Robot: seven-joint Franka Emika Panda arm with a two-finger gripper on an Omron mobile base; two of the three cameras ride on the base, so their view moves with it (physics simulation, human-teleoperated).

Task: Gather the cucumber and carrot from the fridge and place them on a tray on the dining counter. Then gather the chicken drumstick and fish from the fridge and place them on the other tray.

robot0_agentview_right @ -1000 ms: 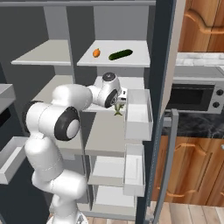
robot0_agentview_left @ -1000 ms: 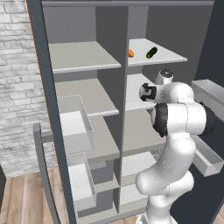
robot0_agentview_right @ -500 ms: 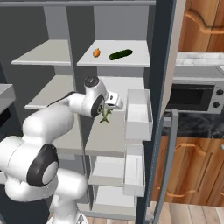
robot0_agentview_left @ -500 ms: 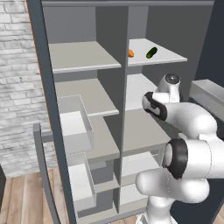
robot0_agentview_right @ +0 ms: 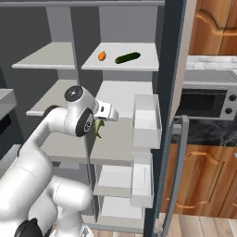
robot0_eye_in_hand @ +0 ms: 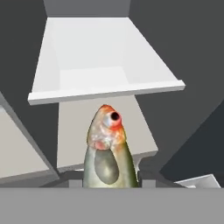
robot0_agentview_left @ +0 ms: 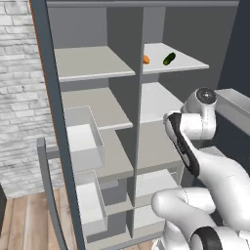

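Fish [robot0_eye_in_hand: 107, 153]: clamped in the gripper [robot0_agentview_right: 99, 126], held clear of the fridge's middle shelf [robot0_agentview_right: 115, 143]. Carrot [robot0_agentview_right: 102, 56] and cucumber [robot0_agentview_right: 127, 57]: lying apart on the top shelf [robot0_agentview_right: 139, 64].

Tool [robot0_agentview_right: 102, 121] clamped, arm folded high.

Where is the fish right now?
The fish is held in the hand, in front of the fridge's middle right shelf, below the cucumber.
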